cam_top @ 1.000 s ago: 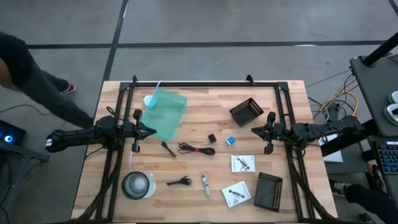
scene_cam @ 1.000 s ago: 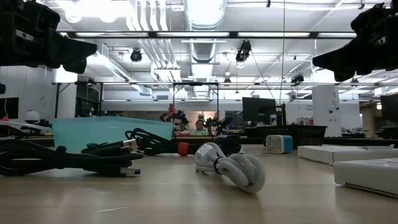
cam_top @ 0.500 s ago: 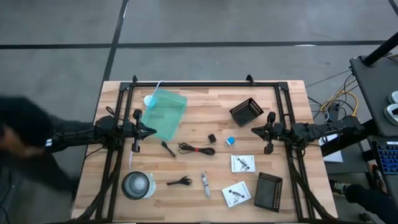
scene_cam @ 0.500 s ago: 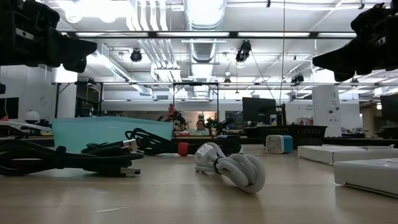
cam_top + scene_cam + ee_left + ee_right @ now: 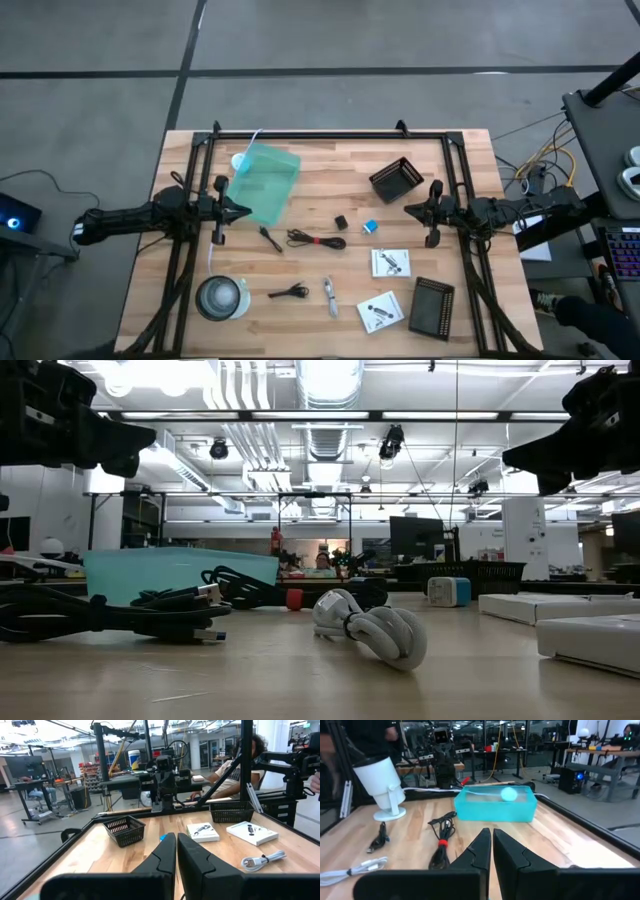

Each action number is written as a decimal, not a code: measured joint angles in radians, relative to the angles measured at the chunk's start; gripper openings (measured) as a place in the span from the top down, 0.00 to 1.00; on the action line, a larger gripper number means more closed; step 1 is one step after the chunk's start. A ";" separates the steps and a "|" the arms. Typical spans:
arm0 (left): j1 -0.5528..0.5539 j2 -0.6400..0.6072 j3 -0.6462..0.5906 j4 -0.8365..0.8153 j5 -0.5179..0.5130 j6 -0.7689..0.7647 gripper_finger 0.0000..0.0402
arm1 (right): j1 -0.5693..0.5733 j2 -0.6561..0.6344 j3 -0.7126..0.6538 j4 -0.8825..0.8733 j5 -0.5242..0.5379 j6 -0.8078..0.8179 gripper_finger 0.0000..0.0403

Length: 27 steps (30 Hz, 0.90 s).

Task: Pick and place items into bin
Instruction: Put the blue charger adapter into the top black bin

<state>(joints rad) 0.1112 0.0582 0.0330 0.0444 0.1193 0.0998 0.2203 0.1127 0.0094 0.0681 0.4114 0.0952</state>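
- Left end effector [image 5: 240,211], fingers pressed together and empty, hangs above the bench [image 5: 470,200] beside the teal bin [image 5: 265,183].
- Right end effector [image 5: 410,209], likewise closed and empty, hangs between the two black mesh baskets [image 5: 396,179].
- Items lie loose between the arms: black coiled cable [image 5: 316,240], tiny black cube [image 5: 341,222], small blue piece [image 5: 369,227], black clip [image 5: 289,292], silvery piece [image 5: 329,296], white printed packets [image 5: 391,263].
- White lamp stands near the bench's front left corner.
- Step in hand, as judged: the first pick. Opening the left fingers before descent, and straddling the cable at its red tie, should secure it.
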 joint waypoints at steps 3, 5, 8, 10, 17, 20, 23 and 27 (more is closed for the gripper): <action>0.000 0.000 0.000 0.005 -0.001 -0.067 1.00 | 0.000 0.000 0.000 0.016 0.000 -0.045 0.98; 0.000 0.000 0.000 0.024 -0.002 -0.063 1.00 | 0.000 0.000 0.000 0.022 0.000 -0.065 0.98; 0.000 0.000 0.000 0.032 -0.002 -0.061 0.99 | 0.000 0.000 0.000 0.018 0.005 -0.015 0.98; 0.000 0.001 0.000 0.031 -0.003 -0.061 0.97 | 0.000 0.000 0.000 0.017 0.007 0.020 0.96; 0.000 0.038 0.000 0.158 -0.021 -0.068 0.72 | -0.001 0.000 0.000 0.041 0.007 0.003 0.79; 0.000 0.084 0.011 0.234 -0.037 -0.114 0.57 | -0.003 0.014 0.000 0.106 0.008 0.000 0.67; 0.000 0.146 0.045 0.271 -0.067 -0.111 0.47 | -0.014 0.038 0.000 0.176 0.010 -0.035 0.56; 0.000 0.253 0.062 0.383 -0.072 -0.083 0.44 | -0.042 0.080 0.005 0.193 0.009 -0.065 0.46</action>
<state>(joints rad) 0.1112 0.3110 0.0947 0.4275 0.0471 0.0170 0.1785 0.1925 0.0147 0.2611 0.4207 0.0306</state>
